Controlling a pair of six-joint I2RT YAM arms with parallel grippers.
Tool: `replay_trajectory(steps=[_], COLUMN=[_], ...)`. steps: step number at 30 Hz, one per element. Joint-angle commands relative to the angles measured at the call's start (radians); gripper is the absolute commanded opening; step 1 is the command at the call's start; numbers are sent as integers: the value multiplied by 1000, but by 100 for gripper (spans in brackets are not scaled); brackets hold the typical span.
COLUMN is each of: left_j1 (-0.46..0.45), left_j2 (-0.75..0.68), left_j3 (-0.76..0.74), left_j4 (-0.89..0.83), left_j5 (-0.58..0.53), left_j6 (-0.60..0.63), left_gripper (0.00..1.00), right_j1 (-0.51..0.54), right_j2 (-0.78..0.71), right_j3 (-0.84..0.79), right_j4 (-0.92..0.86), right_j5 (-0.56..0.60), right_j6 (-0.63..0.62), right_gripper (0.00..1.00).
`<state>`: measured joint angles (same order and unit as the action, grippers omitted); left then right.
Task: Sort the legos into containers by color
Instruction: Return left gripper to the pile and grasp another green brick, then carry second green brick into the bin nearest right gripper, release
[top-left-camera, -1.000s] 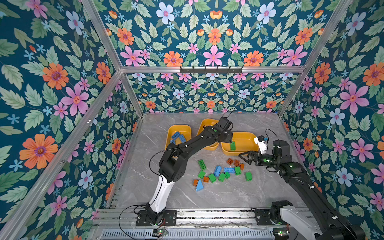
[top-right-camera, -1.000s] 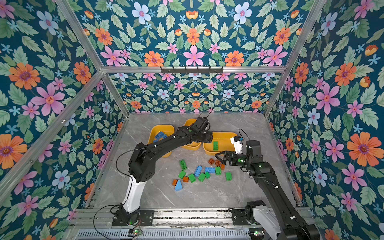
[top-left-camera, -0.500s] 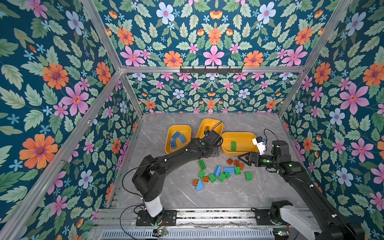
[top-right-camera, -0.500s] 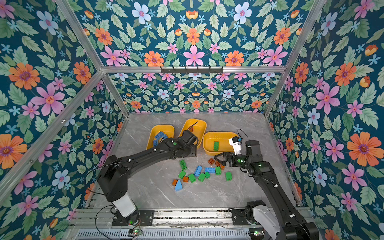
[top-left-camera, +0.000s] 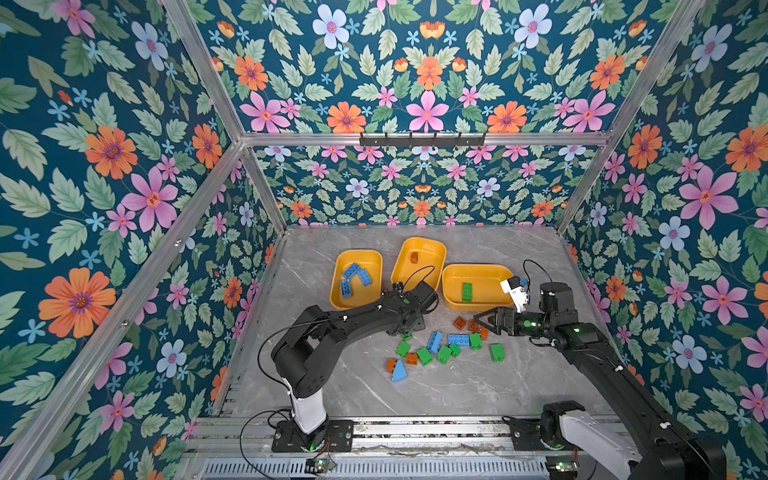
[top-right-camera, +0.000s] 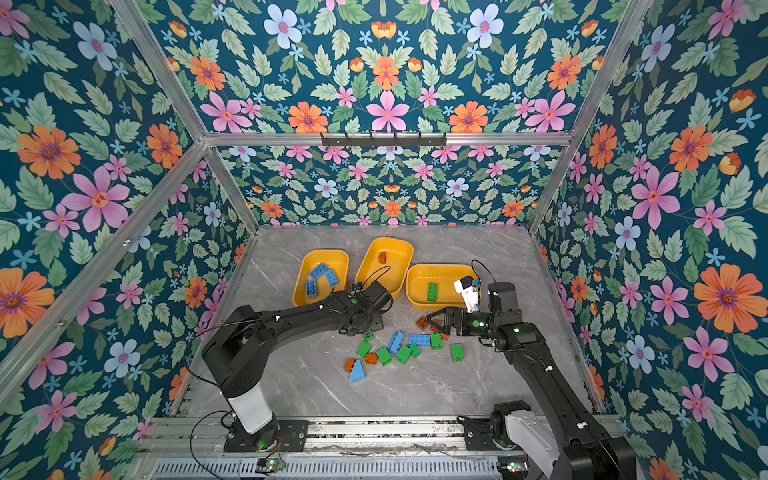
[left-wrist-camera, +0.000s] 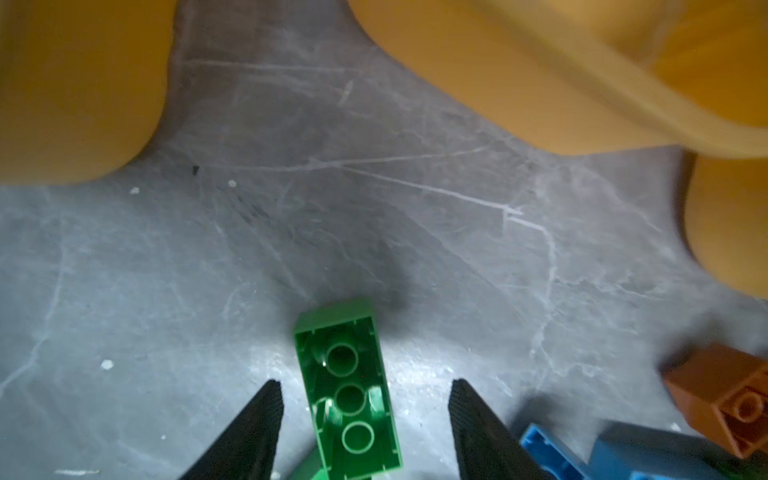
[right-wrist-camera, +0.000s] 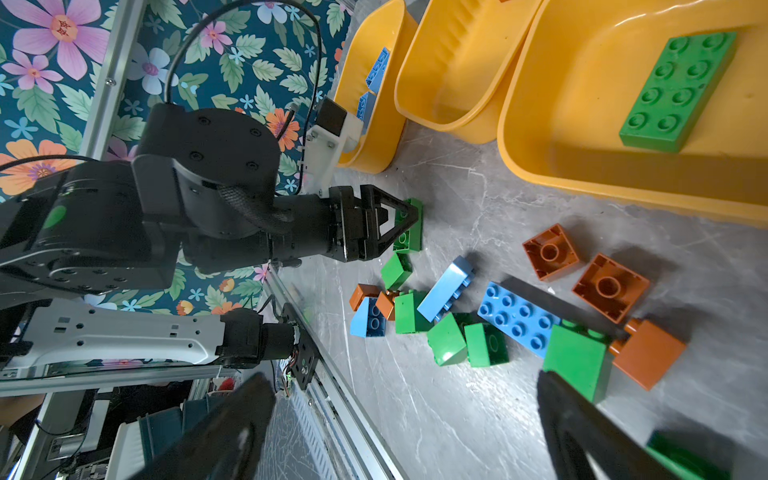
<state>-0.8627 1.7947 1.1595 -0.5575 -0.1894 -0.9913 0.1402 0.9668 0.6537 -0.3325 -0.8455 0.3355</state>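
Observation:
Three yellow containers stand at the back in both top views: the left one (top-left-camera: 337, 286) holds blue legos (top-left-camera: 355, 276), the middle one (top-left-camera: 440, 257) a brownish orange brick (top-left-camera: 414, 257), the right one (top-left-camera: 494, 271) a long green brick (top-left-camera: 467, 291). Several loose legos (top-left-camera: 440, 345) in blue, green and orange lie in front. My left gripper (left-wrist-camera: 365, 386) is open and low at the pile's far-left edge. A green brick (left-wrist-camera: 349, 395) lies between its fingers, hollow side up, with a gap on each side. My right gripper (right-wrist-camera: 401, 380) hangs open and holds nothing, beside the pile's right end (top-left-camera: 482, 322).
Floral walls close in the marble table (top-left-camera: 457, 395) on three sides. A metal rail (top-left-camera: 415, 432) with both arm bases runs along the front. A blue wedge (top-left-camera: 399, 371) lies nearest the front. Orange bricks (right-wrist-camera: 582, 270) lie just before the right tub.
My left arm has swung back from over the tubs and come down at the pile, with its fingers either side of a green brick. My right arm has hardly moved.

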Motion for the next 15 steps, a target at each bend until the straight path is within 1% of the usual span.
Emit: replay_trajectory(steps=[1,3,7,9,12,13,15], left_j1=[-1,1,-1,-1,1,1,1], left_j2=[12,15,31,34,33,29,26], left_j3=[-18,-32,-42,-42,-29,-17,15], left_j4=[24,34,47,47,36,27,2], left_j5=[-3,-1,11,10,5,3,-8], left_j6=[-28,-29,-23,-21,-6,4,29], left_gripper=[63,61,51,44,31,29,29], right_j1=[1,2,1,1,1,1,2], right_j2=[-5,-6,2,4,3,3,1], right_j3=[-6,-8,-11,-11,-8,-6,-2], right_j4=[13,11,17,16,13,10,5], right_j5=[-12,-12,-12,-12,-8,-5,2], right_j6=[-8,-10,-11,-11,-13,-14,-17], right_gripper=[99,99,99,99,99,99,99])
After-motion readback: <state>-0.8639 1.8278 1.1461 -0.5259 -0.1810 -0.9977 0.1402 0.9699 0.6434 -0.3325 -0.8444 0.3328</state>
